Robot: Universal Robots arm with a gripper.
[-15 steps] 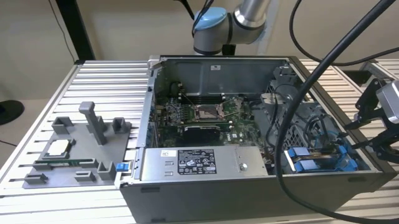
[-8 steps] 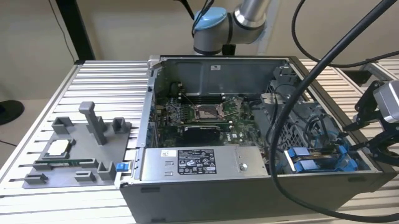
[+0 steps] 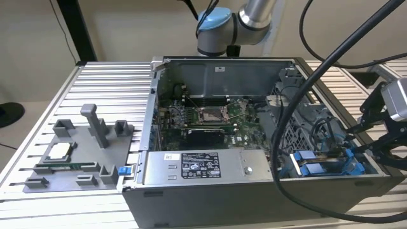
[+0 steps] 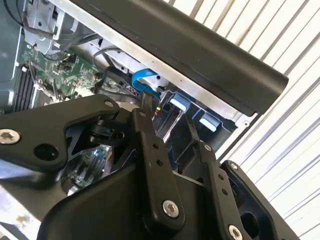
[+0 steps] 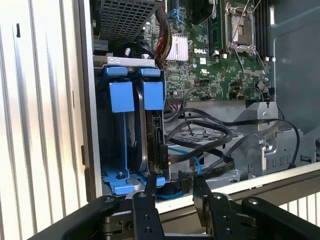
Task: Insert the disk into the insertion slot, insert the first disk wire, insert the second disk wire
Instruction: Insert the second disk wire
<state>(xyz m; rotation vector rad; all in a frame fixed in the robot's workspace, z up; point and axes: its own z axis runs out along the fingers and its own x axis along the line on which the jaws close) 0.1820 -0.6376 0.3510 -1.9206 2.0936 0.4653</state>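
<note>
The silver-white hard disk in a blue plastic carrier point(image 5: 151, 135) stands edge-on in the grey perforated-metal insertion slot point(image 5: 116, 184); the black gripper point(image 5: 174, 186), fingers spread, straddles a half-hidden blue-cabled plug point(image 5: 170, 193); contact unclear.

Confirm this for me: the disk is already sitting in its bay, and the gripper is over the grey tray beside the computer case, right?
Not quite. The disk is sitting in its bay, but the gripper is not over the grey tray; it is at the bay end of the computer case, as the first wrist view shows.
</note>
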